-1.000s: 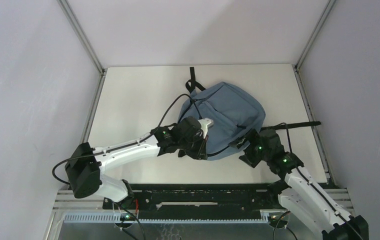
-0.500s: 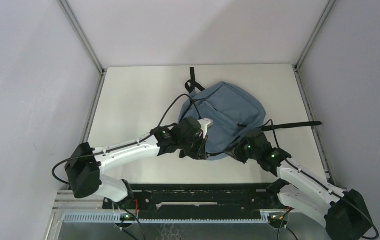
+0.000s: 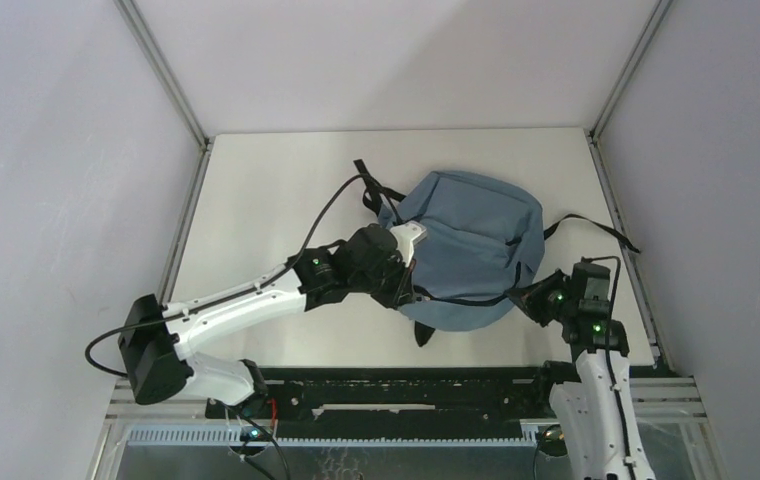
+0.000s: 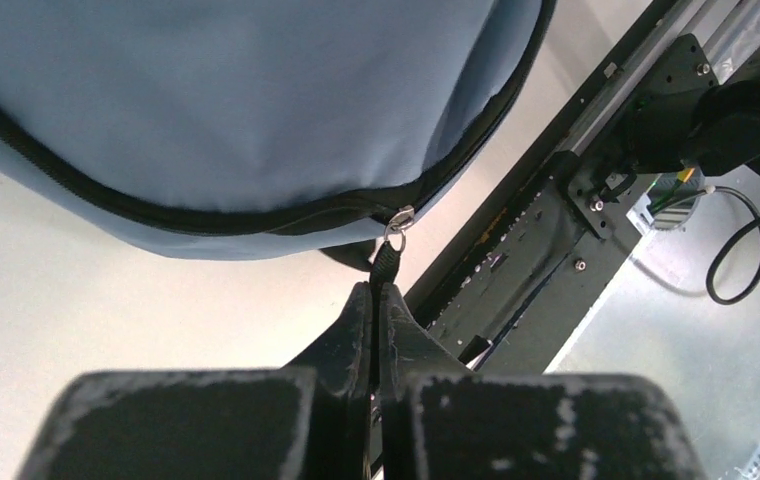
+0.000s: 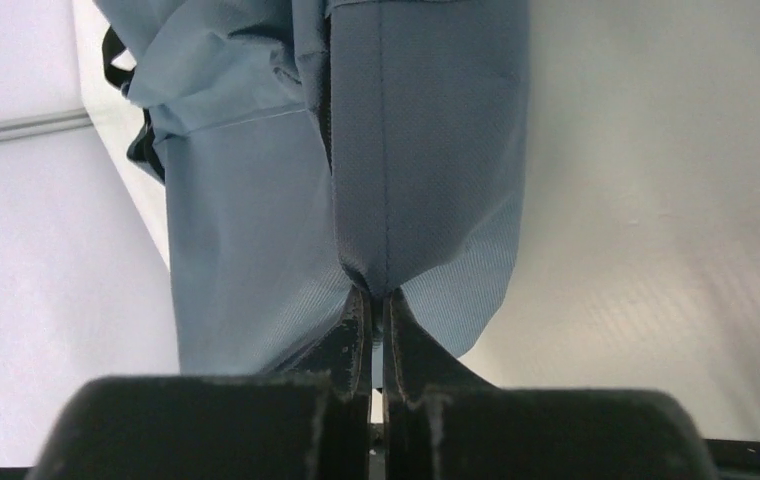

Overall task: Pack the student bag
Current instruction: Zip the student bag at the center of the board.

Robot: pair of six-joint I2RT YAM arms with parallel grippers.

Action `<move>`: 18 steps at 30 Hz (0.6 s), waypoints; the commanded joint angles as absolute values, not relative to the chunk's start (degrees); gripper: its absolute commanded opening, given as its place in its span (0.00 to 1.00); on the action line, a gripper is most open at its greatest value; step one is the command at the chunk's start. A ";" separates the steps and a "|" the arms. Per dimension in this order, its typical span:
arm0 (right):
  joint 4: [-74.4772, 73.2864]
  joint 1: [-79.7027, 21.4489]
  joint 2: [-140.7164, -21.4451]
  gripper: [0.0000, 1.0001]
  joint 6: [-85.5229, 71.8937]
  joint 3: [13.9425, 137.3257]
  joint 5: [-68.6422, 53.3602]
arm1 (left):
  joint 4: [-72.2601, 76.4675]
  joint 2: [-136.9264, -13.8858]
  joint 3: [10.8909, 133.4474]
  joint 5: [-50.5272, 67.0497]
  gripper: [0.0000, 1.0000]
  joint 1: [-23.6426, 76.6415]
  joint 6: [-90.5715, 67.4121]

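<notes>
The student bag [image 3: 476, 235], dusty blue with black zipper trim, lies on the white table between my two arms. My left gripper [image 3: 408, 292] sits at its near left edge, shut on the black zipper pull [image 4: 388, 255] that hangs from the closed zipper [image 4: 206, 218]. In the left wrist view the left gripper [image 4: 375, 292] pinches the pull's tab. My right gripper [image 3: 530, 300] is at the bag's near right corner. In the right wrist view the right gripper [image 5: 376, 298] is shut on a fold of the bag's blue fabric [image 5: 426, 150].
Black straps trail from the bag at the back left [image 3: 369, 185] and the right [image 3: 596, 225]. The black mounting rail [image 3: 406, 385] runs along the table's near edge, on the near side of the left gripper. Frame posts and pale walls bound the table.
The right gripper closed on the bag's fabric and drew back to the right. The bag swung and shifted right, its straps moved with it. The left gripper kept hold of the zipper pull.
</notes>
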State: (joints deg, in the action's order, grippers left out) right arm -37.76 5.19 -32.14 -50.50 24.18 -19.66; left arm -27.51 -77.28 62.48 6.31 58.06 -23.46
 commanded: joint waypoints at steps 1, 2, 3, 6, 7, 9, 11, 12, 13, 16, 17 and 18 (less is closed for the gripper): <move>-40.29 14.99 -33.76 0.00 -40.68 28.24 -18.79 | -32.46 -77.44 66.23 2.74 0.00 57.41 -20.77; -40.61 17.43 -34.49 0.00 -39.36 29.25 -20.17 | -32.45 -77.58 66.38 2.48 0.00 57.14 -20.61; -41.19 19.81 -35.27 0.00 -37.93 30.32 -21.29 | -32.40 -77.60 66.55 2.50 0.00 56.75 -20.46; -41.70 26.26 -37.04 0.00 -34.27 32.92 -24.60 | -32.97 -76.82 67.56 2.53 0.00 55.40 -19.68; -41.64 27.76 -37.75 0.00 -33.47 33.67 -25.44 | -32.73 -76.41 67.42 2.32 0.00 55.03 -19.48; -41.62 29.39 -39.22 0.00 -32.84 35.12 -26.98 | -31.69 -75.99 66.59 1.42 0.00 54.29 -19.03; -40.67 29.52 -39.64 0.00 -32.93 36.02 -29.15 | -29.80 -76.47 64.91 0.63 0.00 53.09 -18.94; -40.03 29.49 -39.59 0.00 -32.97 36.38 -30.48 | -29.09 -77.18 64.15 0.77 0.00 52.25 -19.22; -40.28 29.40 -39.44 0.07 -33.20 36.96 -31.21 | -28.70 -78.11 63.86 1.49 0.00 51.32 -19.76; -42.54 27.38 -35.99 0.77 -33.35 38.99 -29.03 | -28.03 -80.41 64.11 4.05 0.00 49.94 -21.39; -42.96 26.24 -34.25 0.90 -33.47 39.56 -28.15 | -27.58 -80.62 64.23 4.69 0.00 49.95 -21.99; -43.01 24.96 -32.43 0.97 -33.42 40.09 -27.55 | -27.07 -80.60 64.17 5.04 0.00 49.92 -22.77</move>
State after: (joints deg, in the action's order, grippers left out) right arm -46.15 27.55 -38.37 -35.03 34.74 -31.35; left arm -27.55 -79.81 63.86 4.91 51.22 -22.00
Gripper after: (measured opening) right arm 0.803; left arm 0.008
